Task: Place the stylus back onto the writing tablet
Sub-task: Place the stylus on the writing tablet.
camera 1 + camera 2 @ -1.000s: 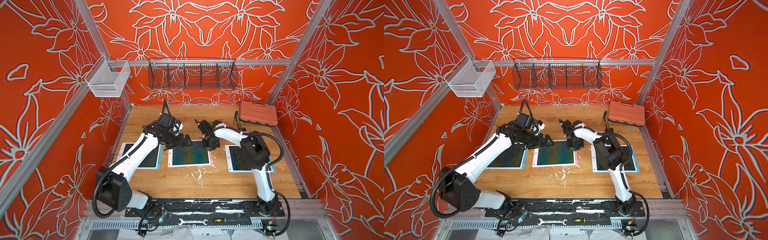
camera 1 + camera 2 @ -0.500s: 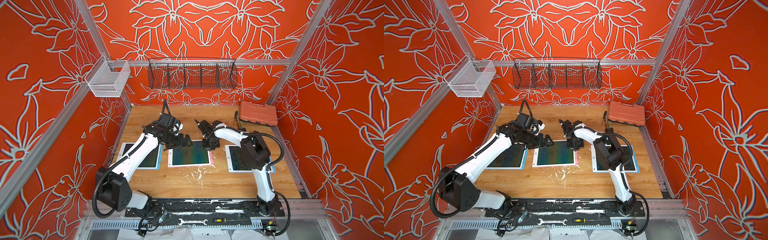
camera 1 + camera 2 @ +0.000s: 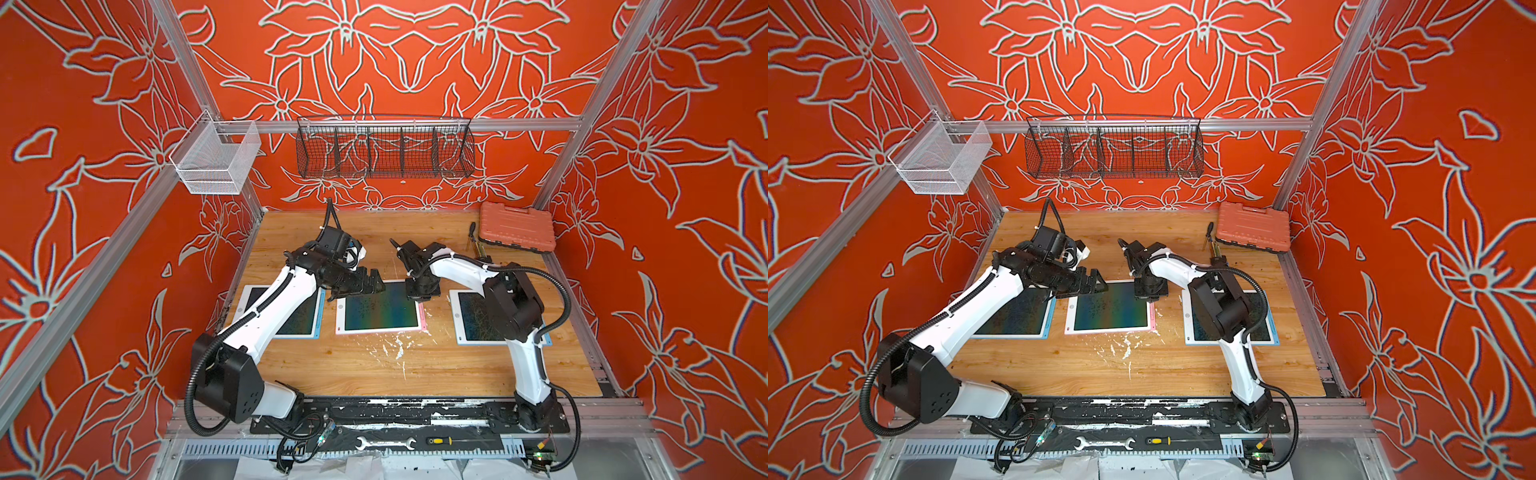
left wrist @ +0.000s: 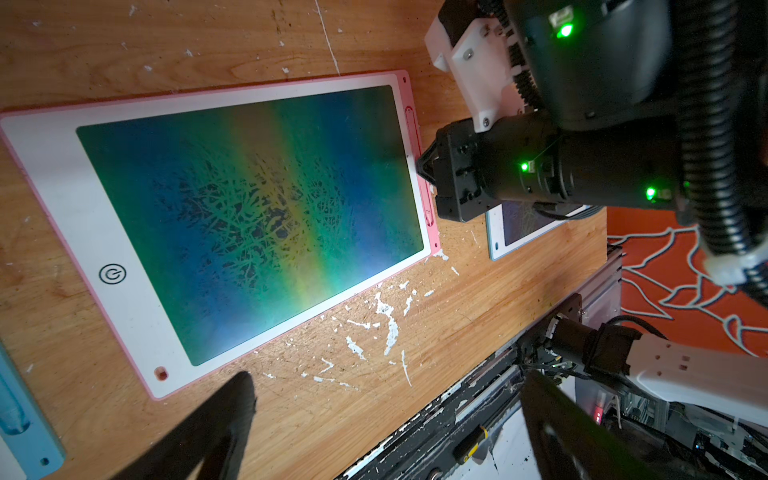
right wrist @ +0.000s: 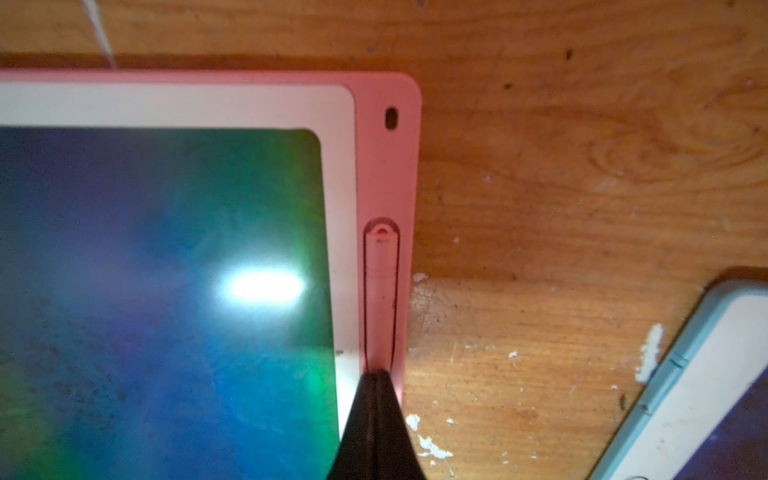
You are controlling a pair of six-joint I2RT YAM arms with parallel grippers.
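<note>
**Top views:** L gripper hangs over the far-left corner of the pink writing tablet, fingers spread, nothing btwn them. L arm reaches fwd from its base, with the forearm high over the table. R gripper points down at the tablet's far-right corner. R arm is stretched fwd w/ the wrist bent down. Its opening can't be read here, and the stylus is too small to make out.

**L wrist:** L gripper has its fingers wide apart and empty, above the table beside the tablet. R gripper has its tip down on the pink edge strip, where the stylus lies.

**R wrist:** R gripper has its fingers pressed together w/ no gap. The tip rests on top of the stylus and doesn't pinch it. The stylus sits in the slot in the tablet's pink edge strip.
</note>
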